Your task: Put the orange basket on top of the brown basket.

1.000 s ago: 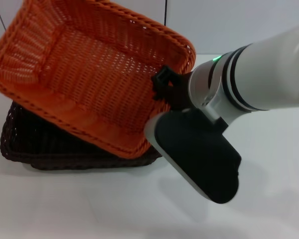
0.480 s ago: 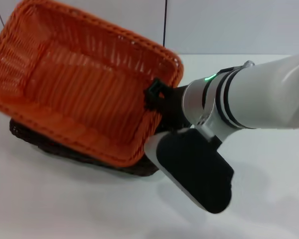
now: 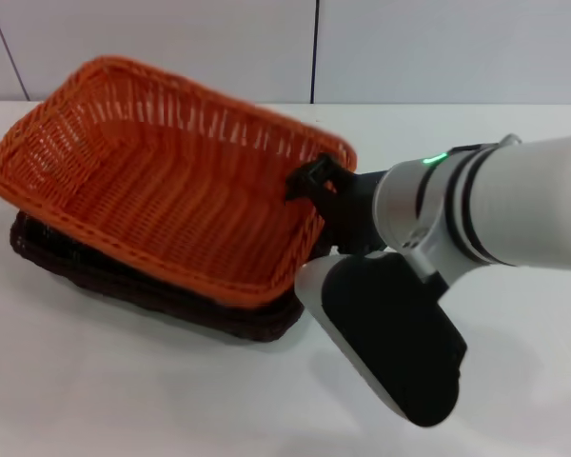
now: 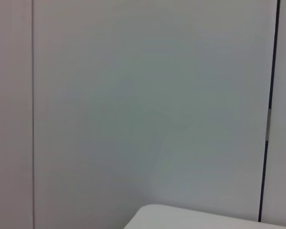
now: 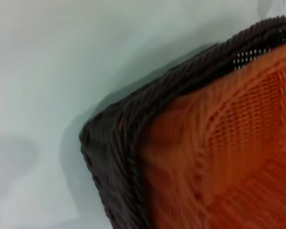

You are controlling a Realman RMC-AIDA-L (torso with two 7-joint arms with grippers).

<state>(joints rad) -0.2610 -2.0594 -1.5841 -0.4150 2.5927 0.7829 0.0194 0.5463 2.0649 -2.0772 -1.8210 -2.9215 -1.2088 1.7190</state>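
The orange basket [image 3: 162, 200] rests nested on the brown basket [image 3: 124, 286], whose dark rim shows below it at the front and left. The orange one is slightly tilted, with its far left side higher. My right gripper [image 3: 312, 181] is opening on the orange basket's right rim. The right wrist view shows a corner of the brown basket [image 5: 119, 143] with the orange basket [image 5: 229, 143] inside it. My left gripper is out of view; its wrist view shows only a wall and a white corner.
Both baskets stand on a white table [image 3: 124, 400] at its left. A white panelled wall [image 3: 409, 48] runs behind. My right arm's white forearm and black housing [image 3: 390, 333] hang over the table just right of the baskets.
The orange basket was held steeply tilted above the brown one. It has been lowered and levelled onto the brown basket, with my right gripper still on its rim.
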